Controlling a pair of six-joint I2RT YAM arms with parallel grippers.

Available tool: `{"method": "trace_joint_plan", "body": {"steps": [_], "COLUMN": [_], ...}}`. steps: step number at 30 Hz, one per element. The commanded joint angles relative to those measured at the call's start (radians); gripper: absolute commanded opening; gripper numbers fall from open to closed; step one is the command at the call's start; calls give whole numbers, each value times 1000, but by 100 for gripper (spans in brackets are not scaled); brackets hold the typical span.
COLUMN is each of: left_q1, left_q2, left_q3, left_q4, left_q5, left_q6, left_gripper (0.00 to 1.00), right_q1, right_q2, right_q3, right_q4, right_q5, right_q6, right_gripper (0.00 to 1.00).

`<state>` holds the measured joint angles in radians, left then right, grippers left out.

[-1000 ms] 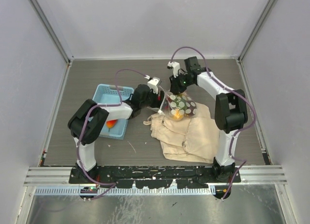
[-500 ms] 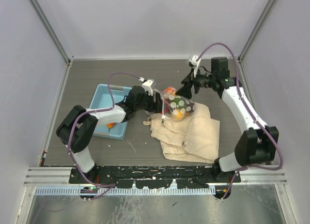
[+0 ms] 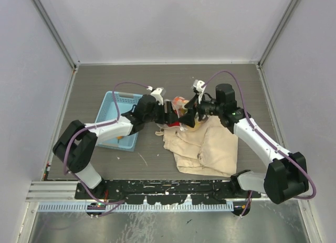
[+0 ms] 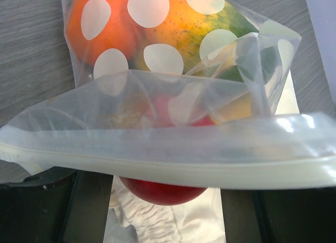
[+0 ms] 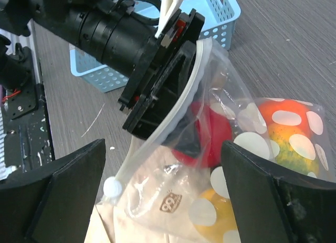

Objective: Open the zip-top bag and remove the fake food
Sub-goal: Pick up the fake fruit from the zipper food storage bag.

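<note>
The zip-top bag [image 3: 184,111], clear with white spots, lies between both grippers on the beige cloth. My left gripper [image 3: 170,113] is pushed into its mouth. The zip strip [image 4: 157,167] drapes across both fingers [image 4: 47,211] and hides their tips. A red fake fruit [image 4: 163,189] sits between them, and contact does not show. An orange fruit [image 4: 100,28] and a yellow-green one [image 4: 184,28] lie deeper inside. My right gripper [image 5: 163,146] is open wide and straddles the bag [image 5: 173,201] from the opposite side, gripping nothing. One left finger [image 5: 186,143] shows inside, against the red fruit [image 5: 215,133].
A light blue basket [image 3: 118,119] stands left of the bag and holds an orange-red fruit [image 3: 121,134]. The beige cloth drawstring bag [image 3: 205,146] spreads under and in front of the zip-top bag. Grey walls enclose the table on three sides.
My right gripper let go of the bag, swung out to the right, then came back higher beside it with jaws wide. The bag shifted left with the left gripper, whose arm stretched out a little higher.
</note>
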<state>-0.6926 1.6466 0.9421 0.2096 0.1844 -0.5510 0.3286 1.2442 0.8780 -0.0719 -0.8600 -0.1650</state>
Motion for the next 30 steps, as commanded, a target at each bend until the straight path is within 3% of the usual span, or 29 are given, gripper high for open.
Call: {"method": "trace_joint_plan", "body": {"steps": [1, 5, 11, 21, 26, 30], "left_q1": [-21, -31, -35, -36, -36, -37], "left_q2": [-71, -88, -113, -142, -154, -179], "left_q3": [-9, -9, -19, -37, -45, -64], "left_q4": [-38, -69, -96, -93, -79, -57], "left_q5": [-66, -99, -125, -118, -80, -72], "left_q6": [-35, -53, -79, -104, -81, -55], "left_gripper": [28, 29, 28, 28, 28, 28], "right_q1": [67, 122, 162, 190, 193, 193], "right_q2": [-10, -6, 11, 44, 49, 44], "right_q3": [59, 79, 117, 135, 136, 133], "right_q4": [62, 20, -44, -72, -70, -58], "right_q5": [167, 270, 413, 444, 435, 428], "right_q6": [46, 11, -58, -89, -81, -65], "right_gripper": [93, 91, 77, 39, 14, 2]}}
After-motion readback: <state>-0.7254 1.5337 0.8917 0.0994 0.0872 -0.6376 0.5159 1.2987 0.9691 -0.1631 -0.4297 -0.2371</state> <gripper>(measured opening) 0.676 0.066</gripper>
